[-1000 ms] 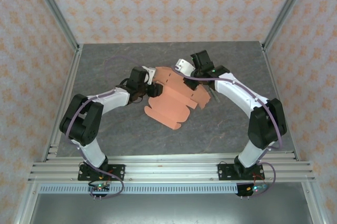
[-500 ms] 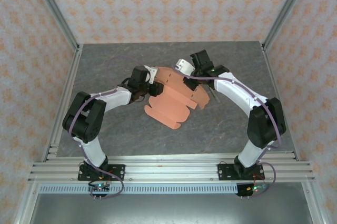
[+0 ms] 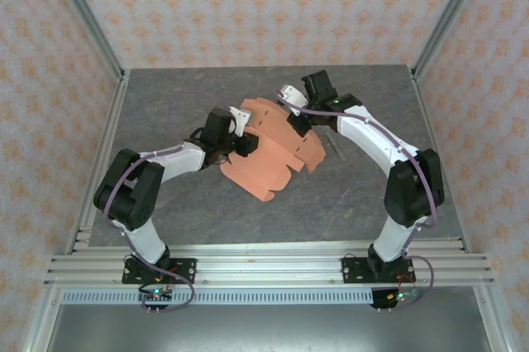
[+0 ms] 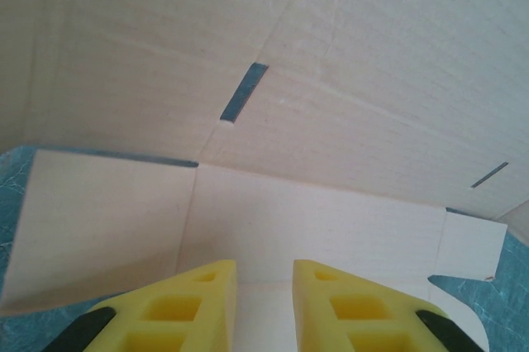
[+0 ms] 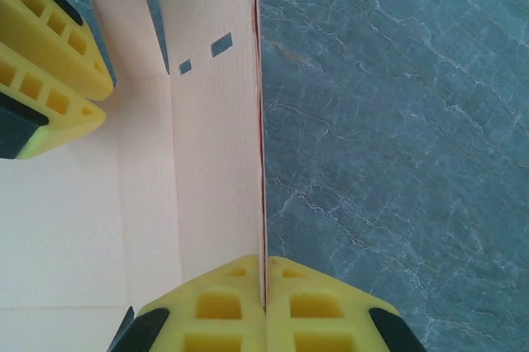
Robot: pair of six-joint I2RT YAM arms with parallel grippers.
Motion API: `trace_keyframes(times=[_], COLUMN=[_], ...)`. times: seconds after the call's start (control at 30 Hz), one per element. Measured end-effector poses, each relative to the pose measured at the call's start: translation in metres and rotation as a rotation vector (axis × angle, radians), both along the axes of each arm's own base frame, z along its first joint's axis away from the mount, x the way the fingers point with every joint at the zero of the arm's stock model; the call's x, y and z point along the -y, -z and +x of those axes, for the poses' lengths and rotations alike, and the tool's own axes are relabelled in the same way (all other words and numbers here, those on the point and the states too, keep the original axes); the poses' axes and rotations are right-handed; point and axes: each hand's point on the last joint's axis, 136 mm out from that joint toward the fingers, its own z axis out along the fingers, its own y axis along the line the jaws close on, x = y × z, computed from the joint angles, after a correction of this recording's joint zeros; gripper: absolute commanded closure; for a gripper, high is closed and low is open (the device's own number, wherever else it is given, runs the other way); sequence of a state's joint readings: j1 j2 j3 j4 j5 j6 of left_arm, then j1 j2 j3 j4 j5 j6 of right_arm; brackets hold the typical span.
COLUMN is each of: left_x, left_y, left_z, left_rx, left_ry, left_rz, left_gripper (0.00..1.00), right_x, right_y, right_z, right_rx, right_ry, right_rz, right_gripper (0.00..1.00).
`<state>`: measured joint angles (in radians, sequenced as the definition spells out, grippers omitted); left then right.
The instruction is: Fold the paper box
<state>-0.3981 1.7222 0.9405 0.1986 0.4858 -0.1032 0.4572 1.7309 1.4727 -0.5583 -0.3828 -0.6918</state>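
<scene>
Mid-fold, the right gripper [image 5: 264, 290] pinches a raised wall of the paper box [image 3: 273, 154] on the table [image 3: 372, 195], the left gripper [image 4: 264, 286] parted above its floor; next, I judge, that wall needs creasing upright.

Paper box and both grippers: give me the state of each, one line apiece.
paper box: unfolded die-cut sheet, one panel bent upright, not yet closed into a box.
right gripper: jaws shut on the edge of the upright panel.
left gripper: jaws apart at the sheet's edge, card showing in the gap, no clamp visible.
</scene>
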Motion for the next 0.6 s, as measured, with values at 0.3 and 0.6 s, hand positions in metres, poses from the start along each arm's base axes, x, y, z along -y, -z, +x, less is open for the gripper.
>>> trace_keyframes(times=[0.3, 0.6], left_x=[-0.026, -0.039], left_y=[-0.023, -0.01], left_z=[-0.003, 0.003], left_rx=[0.083, 0.067], left_ry=[-0.074, -0.084], left_rz=[0.067, 0.168], left_gripper=[0.52, 0.42], right_x=[-0.001, -0.006], right_y=[-0.001, -0.004], right_z=[-0.006, -0.008], right_rx=[-0.04, -0.08], right_ry=[-0.013, -0.026], right_rz=[0.001, 0.014], right_gripper=[1.0, 1.0])
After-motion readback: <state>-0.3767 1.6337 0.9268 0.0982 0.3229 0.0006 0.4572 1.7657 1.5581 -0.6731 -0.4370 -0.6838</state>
